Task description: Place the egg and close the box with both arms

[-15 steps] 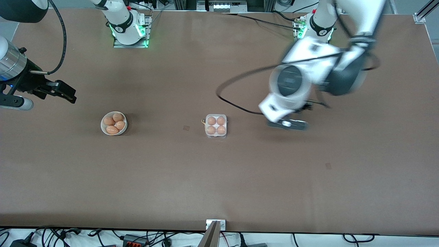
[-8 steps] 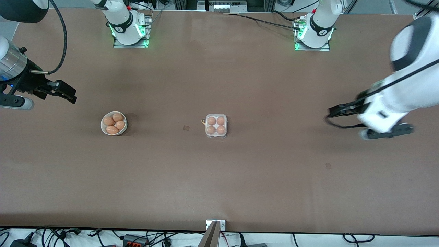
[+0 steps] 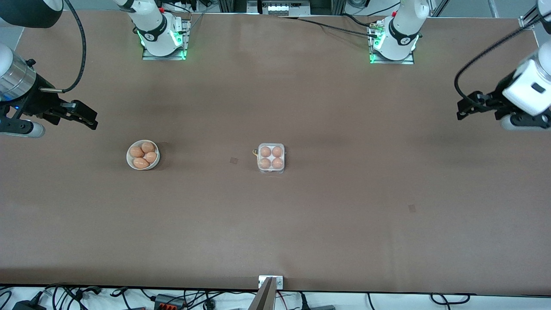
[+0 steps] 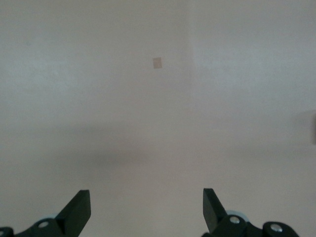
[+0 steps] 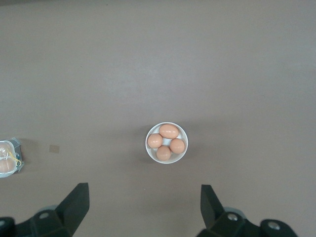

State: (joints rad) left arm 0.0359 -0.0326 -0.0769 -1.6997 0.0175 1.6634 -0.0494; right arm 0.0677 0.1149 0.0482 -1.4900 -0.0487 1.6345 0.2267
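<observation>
The box (image 3: 271,158) is a clear-plastic carton in the middle of the table, with an orange-brown egg (image 3: 265,151) in each of its cells and its lid down. Its edge also shows in the right wrist view (image 5: 7,158). My left gripper (image 3: 461,110) is open and empty, up in the air over bare table at the left arm's end; the left wrist view shows its gripper (image 4: 145,197) over bare tabletop only. My right gripper (image 3: 89,120) is open and empty, over the table at the right arm's end, and also shows in its wrist view (image 5: 143,193).
A round white bowl (image 3: 129,160) with several eggs stands between the box and the right arm's end, also in the right wrist view (image 5: 150,136). Small tape marks lie on the table (image 3: 233,160) (image 3: 412,208). The arm bases (image 3: 161,38) stand along the table's edge.
The left arm has swung away from beside the box to the left arm's end of the table, its gripper empty. The right arm, box and bowl have not moved.
</observation>
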